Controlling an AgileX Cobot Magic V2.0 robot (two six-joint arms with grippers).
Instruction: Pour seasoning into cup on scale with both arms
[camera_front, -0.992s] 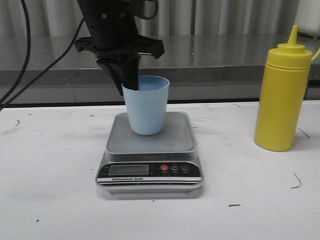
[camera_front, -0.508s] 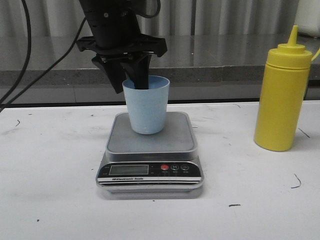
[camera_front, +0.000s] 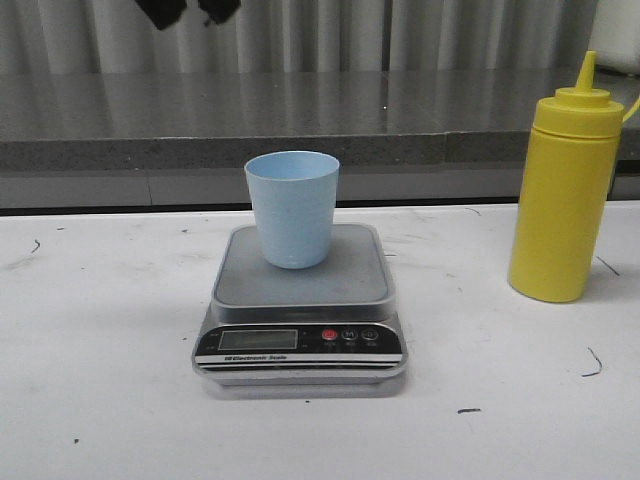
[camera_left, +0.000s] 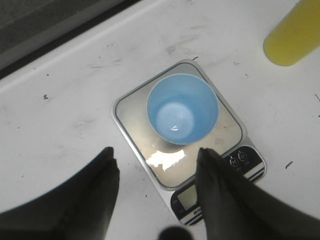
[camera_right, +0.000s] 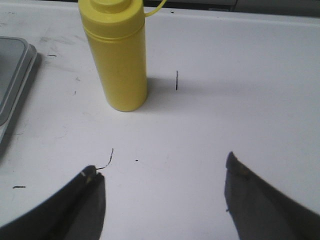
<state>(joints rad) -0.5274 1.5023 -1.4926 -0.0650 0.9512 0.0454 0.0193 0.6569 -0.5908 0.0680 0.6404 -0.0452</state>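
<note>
Our left gripper (camera_left: 155, 165) hangs spread above the cup (camera_front: 292, 208) on the scale (camera_front: 300, 310) mid-desk, our right gripper (camera_right: 162, 180) gapes short of the seasoning (camera_front: 564, 190) by the right edge, where a high grab could tip it.

Matt blue plastic cup (camera_front: 292, 208) – brushed steel scale (camera_front: 300, 305) platform – smooth yellow plastic bottle (camera_front: 564, 190)

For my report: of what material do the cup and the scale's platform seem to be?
The cup: probably matte plastic, with an even pale blue surface and little shine. The scale's platform: likely brushed steel, silver-grey, with a bright reflection in the left wrist view.
</note>
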